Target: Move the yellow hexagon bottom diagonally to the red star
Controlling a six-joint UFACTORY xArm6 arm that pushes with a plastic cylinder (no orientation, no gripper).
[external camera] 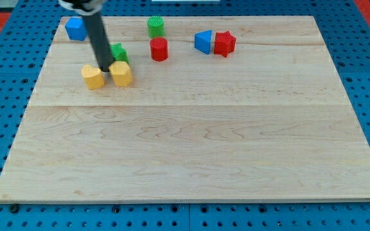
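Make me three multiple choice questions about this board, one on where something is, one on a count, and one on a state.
1. Where is my tip?
A. Between the two yellow blocks
B. Beside the red star
C. At the view's bottom edge

2. How many red blocks are there?
A. One
B. Two
C. Four

3. The blue block by the red star is:
A. Stacked on it
B. Right beside it
C. Far across the board

Answers:
1 A, the rod ends between the yellow hexagon and the other yellow block.
2 B, the star and the red cylinder.
3 B, only a narrow gap shows.
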